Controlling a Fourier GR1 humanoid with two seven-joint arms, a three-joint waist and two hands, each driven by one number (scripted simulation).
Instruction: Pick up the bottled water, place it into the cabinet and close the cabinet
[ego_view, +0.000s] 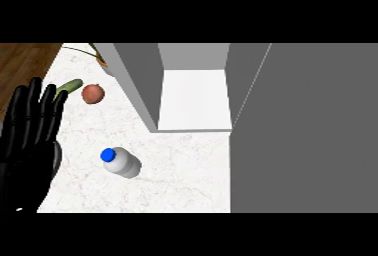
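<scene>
**Bottle on the counter, cabinet open, left hand resting at the edge**

From the head view I see the bottled water (122, 163) standing on the white marble counter (177, 175), its blue cap (108, 155) facing up toward the camera. It sits apart from everything else, below and to the left of the cabinet (193, 100), and nothing is touching it.

The cabinet is open: I look straight down into its pale interior between two grey side walls. A broad grey panel (306, 130), which I take to be its door, fills the right side of my view.

My left hand (29, 135) shows at the left edge, fingers straight, spread slightly and pointing up, holding nothing. It is well clear of the bottle. My right hand shows nowhere.

Further back on the counter lie a reddish-brown round vegetable (92, 93) and, just beside it, a green one (71, 85) partly behind my fingertips. I cannot tell exactly what either is.
</scene>
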